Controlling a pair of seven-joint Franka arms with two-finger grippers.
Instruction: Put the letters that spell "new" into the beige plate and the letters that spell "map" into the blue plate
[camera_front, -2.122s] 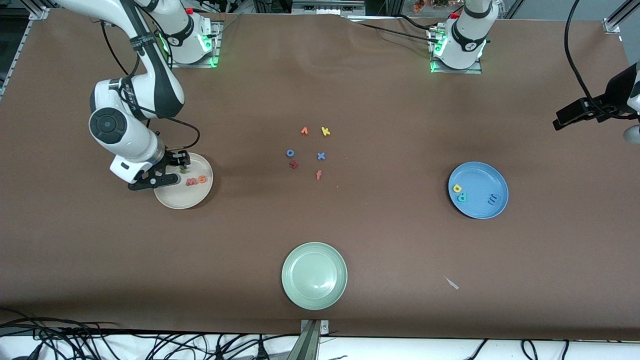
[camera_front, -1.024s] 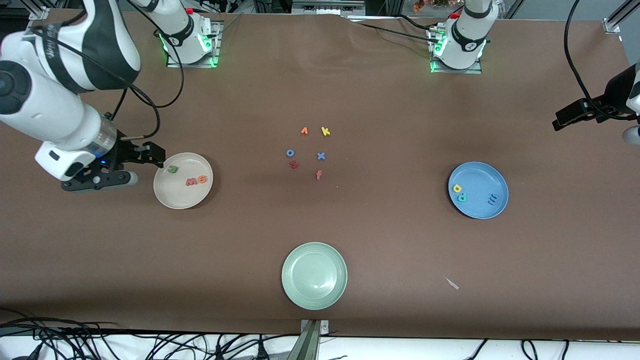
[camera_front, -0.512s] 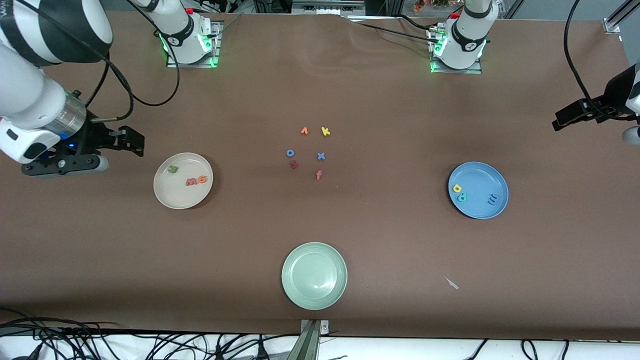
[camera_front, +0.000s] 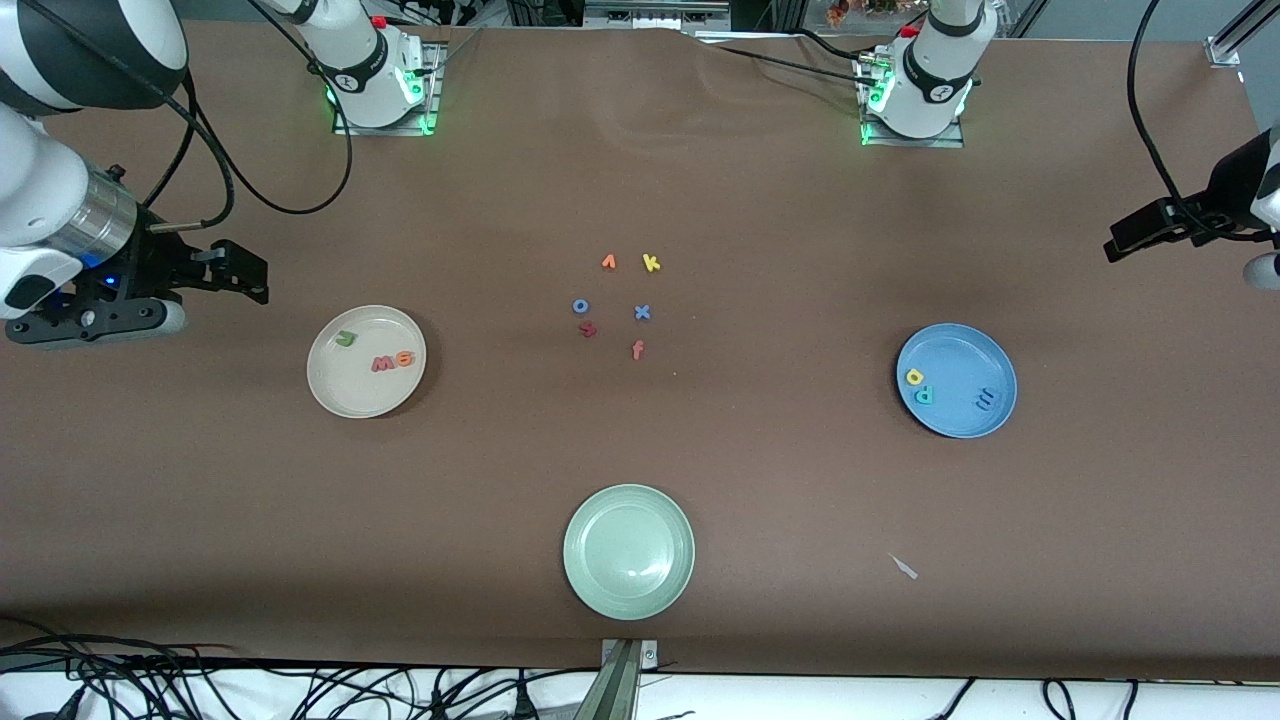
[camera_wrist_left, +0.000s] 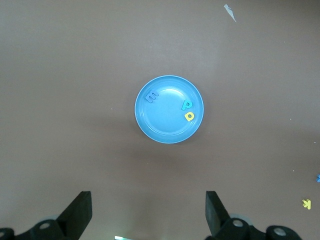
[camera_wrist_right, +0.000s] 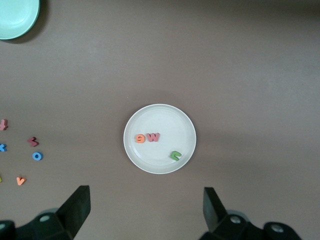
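Note:
The beige plate (camera_front: 366, 390) holds a green n (camera_front: 346, 338), a pinkish-red w (camera_front: 382, 363) and an orange e (camera_front: 403, 359). In the blue plate (camera_front: 956, 420) lie a yellow a (camera_front: 914, 377), a teal p (camera_front: 925, 394) and a blue m (camera_front: 985, 400). My right gripper (camera_front: 240, 272) hangs open and empty over bare table, off the beige plate toward the right arm's end. Its wrist view shows the beige plate (camera_wrist_right: 160, 117) past the open gripper (camera_wrist_right: 145, 195). My left gripper (camera_front: 1140, 232) waits open over the left arm's end. It (camera_wrist_left: 147, 200) looks down on the blue plate (camera_wrist_left: 165, 125).
Loose letters lie mid-table: an orange arrow-like one (camera_front: 608, 262), a yellow k (camera_front: 651, 263), a blue o (camera_front: 581, 306), a blue x (camera_front: 642, 312), a dark red one (camera_front: 588, 329) and an orange-red f (camera_front: 637, 350). A pale green plate (camera_front: 628, 550) and a paper scrap (camera_front: 904, 567) lie nearer the camera.
My right gripper rose from the beige plate and drew away toward the right arm's end, leaving the green n in the plate. The left arm stayed still.

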